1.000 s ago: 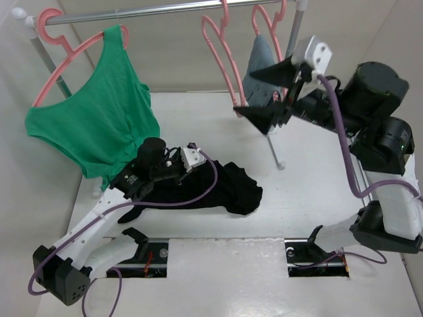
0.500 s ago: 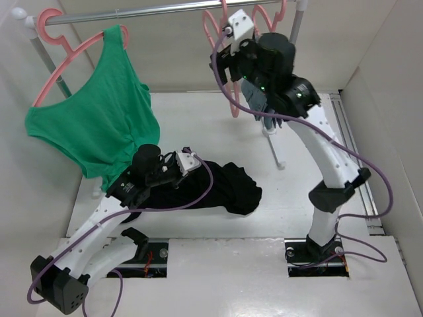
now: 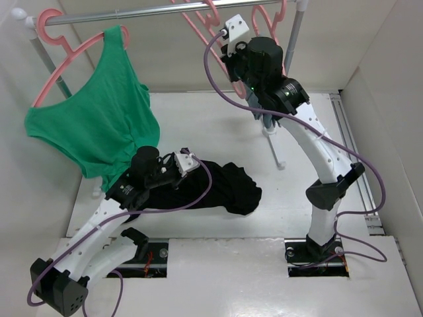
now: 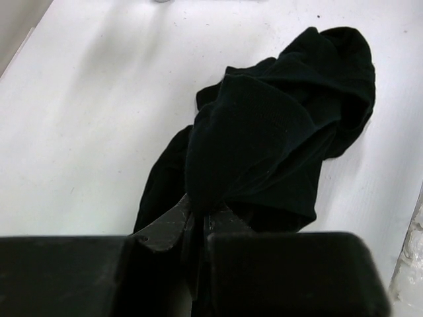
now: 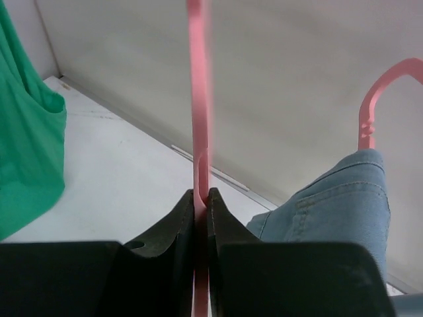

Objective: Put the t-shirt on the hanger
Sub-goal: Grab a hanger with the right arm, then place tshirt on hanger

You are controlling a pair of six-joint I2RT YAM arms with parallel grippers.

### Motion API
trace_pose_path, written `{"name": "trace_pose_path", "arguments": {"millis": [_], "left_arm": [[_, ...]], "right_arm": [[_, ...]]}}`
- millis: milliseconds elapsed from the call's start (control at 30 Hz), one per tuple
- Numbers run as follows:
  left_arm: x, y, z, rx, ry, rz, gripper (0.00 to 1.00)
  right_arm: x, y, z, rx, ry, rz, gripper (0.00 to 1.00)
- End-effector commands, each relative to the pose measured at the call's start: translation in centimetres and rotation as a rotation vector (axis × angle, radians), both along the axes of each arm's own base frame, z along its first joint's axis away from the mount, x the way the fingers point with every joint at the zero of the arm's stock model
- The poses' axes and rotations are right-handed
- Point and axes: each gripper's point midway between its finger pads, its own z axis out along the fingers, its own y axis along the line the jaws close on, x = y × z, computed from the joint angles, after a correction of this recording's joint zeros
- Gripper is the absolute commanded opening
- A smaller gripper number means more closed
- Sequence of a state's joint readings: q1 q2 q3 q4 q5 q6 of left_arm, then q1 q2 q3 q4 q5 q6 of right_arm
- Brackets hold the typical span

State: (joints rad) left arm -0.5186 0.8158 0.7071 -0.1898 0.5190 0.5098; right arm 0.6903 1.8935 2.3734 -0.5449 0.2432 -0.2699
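The black t-shirt lies crumpled on the white table, bunched up in the left wrist view. My left gripper is shut on a fold near the shirt's middle. High at the rail, my right gripper is shut on the salmon-pink hanger. In the right wrist view the hanger's thin bar runs straight up from between the pressed fingers. The rest of the hanger is partly hidden behind the arm.
A green tank top hangs on a pink hanger at the rail's left end. Grey-blue denim cloth hangs on another pink hanger close to the right of my right gripper. The rack's post stands behind the shirt.
The right arm swung in from the right up to the rail and its jaws shut on the hanger, which has tipped leftward. The left gripper kept its hold, hardly moving.
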Motion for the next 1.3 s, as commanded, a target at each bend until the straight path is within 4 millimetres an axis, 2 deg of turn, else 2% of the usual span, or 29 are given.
{"name": "trace_pose_path", "arguments": {"millis": [0, 67, 100, 167, 267, 333, 367, 400, 533, 600, 667, 733, 867, 933, 967, 1000, 1100, 1200, 1233, 1267], "left_arm": [[0.4, -0.2, 1.7, -0.050, -0.052, 0.009, 0.00], [0.3, -0.1, 1.9, -0.055, -0.060, 0.009, 0.00], [0.3, -0.1, 1.9, -0.055, -0.060, 0.009, 0.00], [0.3, -0.1, 1.9, -0.055, -0.060, 0.009, 0.00], [0.3, -0.1, 1.9, -0.055, -0.060, 0.009, 0.00], [0.3, -0.1, 1.9, -0.055, -0.060, 0.009, 0.00], [0.4, -0.2, 1.7, -0.050, -0.052, 0.009, 0.00], [0.4, -0.2, 1.7, -0.050, -0.052, 0.009, 0.00], [0.6, -0.1, 2.1, -0.052, -0.061, 0.018, 0.00], [0.6, -0.1, 1.6, -0.043, -0.045, 0.018, 0.00], [0.7, -0.2, 2.1, -0.047, -0.053, 0.018, 0.00], [0.7, -0.2, 2.1, -0.047, -0.053, 0.018, 0.00], [0.7, 0.0, 1.9, -0.035, -0.055, 0.023, 0.00], [0.8, 0.0, 1.9, -0.031, -0.062, 0.020, 0.00], [0.8, 0.0, 1.9, -0.031, -0.062, 0.020, 0.00], [0.6, -0.1, 1.9, -0.034, -0.060, 0.012, 0.00], [0.7, 0.0, 1.9, -0.029, -0.069, 0.008, 0.00], [0.7, 0.1, 1.7, -0.011, -0.083, -0.002, 0.00], [0.7, 0.1, 1.8, -0.006, -0.090, -0.005, 0.00], [0.7, 0.1, 1.8, -0.006, -0.090, -0.005, 0.00]], "right_arm": [[-1.4, -0.5, 3.4, 0.059, -0.071, 0.028, 0.00], [-2.1, -0.6, 4.3, 0.071, -0.085, 0.051, 0.00], [-2.0, -0.5, 3.9, 0.065, -0.078, 0.051, 0.00], [-3.1, -0.7, 5.8, 0.088, -0.122, 0.085, 0.00], [-4.3, -0.3, 7.4, 0.105, -0.169, 0.150, 0.00], [-5.4, -0.6, 9.4, 0.130, -0.226, 0.175, 0.00], [-5.5, -0.2, 9.3, 0.131, -0.230, 0.199, 0.00], [-6.1, -0.5, 10.5, 0.141, -0.267, 0.210, 0.00], [-6.6, -0.3, 11.2, 0.136, -0.298, 0.238, 0.00], [-6.7, -0.1, 11.2, 0.135, -0.299, 0.251, 0.00], [-6.9, 0.3, 10.2, 0.107, -0.279, 0.277, 0.00], [-7.9, 1.1, 9.3, 0.088, -0.258, 0.353, 0.00], [-10.1, 1.8, 4.1, -0.027, -0.158, 0.479, 0.00], [-12.0, 0.8, -0.2, -0.066, -0.073, 0.510, 0.00], [-12.0, 0.8, -0.2, -0.066, -0.073, 0.510, 0.00], [-13.4, 0.0, -1.9, -0.071, -0.035, 0.523, 0.00], [-15.2, -2.0, -4.8, -0.093, 0.048, 0.500, 0.00], [-18.0, -4.7, -7.2, -0.094, 0.141, 0.469, 0.00], [-19.8, -6.0, -8.5, -0.100, 0.198, 0.465, 0.00], [-21.0, -6.5, -9.2, -0.104, 0.230, 0.473, 0.00]]}}
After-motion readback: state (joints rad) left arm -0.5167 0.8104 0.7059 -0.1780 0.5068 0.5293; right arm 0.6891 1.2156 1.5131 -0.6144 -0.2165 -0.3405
